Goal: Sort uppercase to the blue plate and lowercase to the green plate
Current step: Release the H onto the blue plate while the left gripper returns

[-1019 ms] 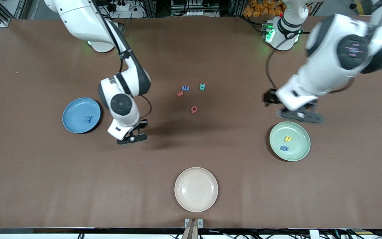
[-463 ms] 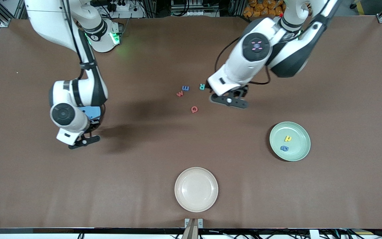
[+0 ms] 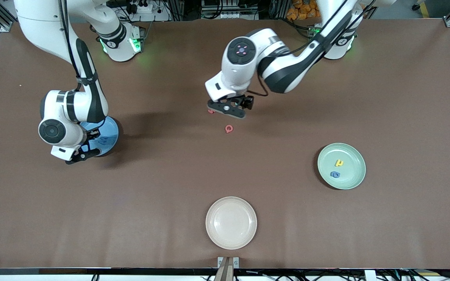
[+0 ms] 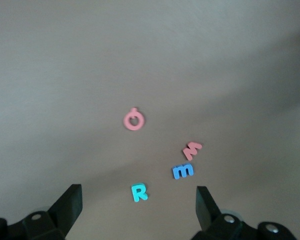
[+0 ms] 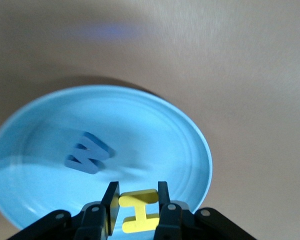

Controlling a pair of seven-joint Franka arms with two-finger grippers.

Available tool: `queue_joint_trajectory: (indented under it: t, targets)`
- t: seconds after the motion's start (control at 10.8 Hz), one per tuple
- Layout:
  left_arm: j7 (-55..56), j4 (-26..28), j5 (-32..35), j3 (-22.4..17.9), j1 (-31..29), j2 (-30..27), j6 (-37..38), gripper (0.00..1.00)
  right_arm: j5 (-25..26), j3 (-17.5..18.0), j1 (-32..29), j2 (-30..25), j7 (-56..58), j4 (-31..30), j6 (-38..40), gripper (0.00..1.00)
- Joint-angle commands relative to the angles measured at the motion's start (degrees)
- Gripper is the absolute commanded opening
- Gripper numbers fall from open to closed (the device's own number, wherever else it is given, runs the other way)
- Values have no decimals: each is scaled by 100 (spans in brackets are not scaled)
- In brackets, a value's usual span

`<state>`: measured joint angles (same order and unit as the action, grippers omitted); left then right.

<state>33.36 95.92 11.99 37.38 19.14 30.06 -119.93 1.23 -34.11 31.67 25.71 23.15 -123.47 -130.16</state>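
Yellow H (image 5: 138, 216) in right end effector (image 5: 136, 206) over blue plate (image 5: 190, 145) rim.

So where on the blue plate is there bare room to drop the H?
The right tool holds the yellow H over the blue plate. The blue W takes one patch; the floor between W and rim is bare. The crowding is mid-table, where the R, m and w cluster under the open left tool.

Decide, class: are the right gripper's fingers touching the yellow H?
Touching. The right wrist view shows the right gripper with its fingers pressed against both sides of the yellow H, over the blue plate.
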Motion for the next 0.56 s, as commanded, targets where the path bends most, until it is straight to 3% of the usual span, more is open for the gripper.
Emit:
queue_joint_trajectory:
  t: [0.0,0.09,0.37,0.46]
  targets:
    - [-487,-126,818,33,377,516,-389,100,35,27,-161,-207,146,-309,-317,51]
    - [-410,-144,1309,24,528,727,-408,100,35,27,-196,-207,146,-300,-326,68]
    - [-426,-135,1534,7,660,1088,-1004,99,1,54,-152,-250,85,-221,-344,68]
    - [-426,-135,1612,-28,783,1159,-1163,97,-235,158,-135,-259,67,-143,-396,68]
